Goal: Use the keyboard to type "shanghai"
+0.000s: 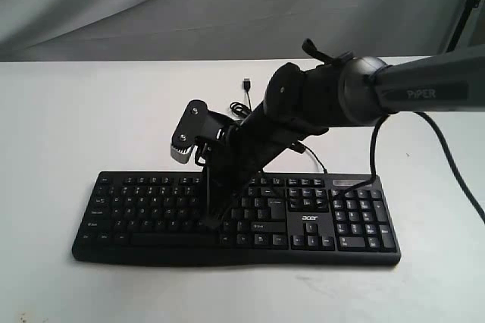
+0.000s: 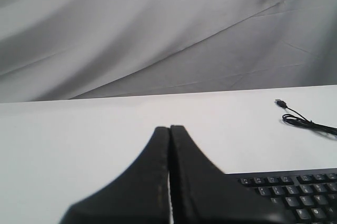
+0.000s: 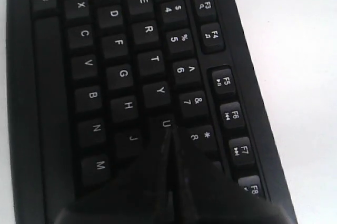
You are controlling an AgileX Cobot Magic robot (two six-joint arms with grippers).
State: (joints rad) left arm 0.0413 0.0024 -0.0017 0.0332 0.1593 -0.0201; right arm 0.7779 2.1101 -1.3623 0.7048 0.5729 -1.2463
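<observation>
The black acer keyboard [image 1: 318, 221] lies across the white table, its thin USB cable [image 1: 244, 103] trailing behind it. My right gripper [image 1: 211, 222] reaches across from the right and points down onto the letter keys, jaws shut with nothing between them. In the right wrist view the right gripper's tip [image 3: 167, 133] sits right beside the U key [image 3: 166, 122], over the key after it; contact cannot be judged. My left gripper [image 2: 169, 128] is shut and empty, off the keyboard's [image 2: 295, 197] left end. The left gripper is out of the exterior view.
The cable's USB plug [image 2: 279, 102] lies loose on the table behind the keyboard. A grey cloth backdrop [image 1: 227, 4] hangs behind the table. The right arm's body [image 1: 333, 95] hangs over the keyboard's middle, hiding some keys.
</observation>
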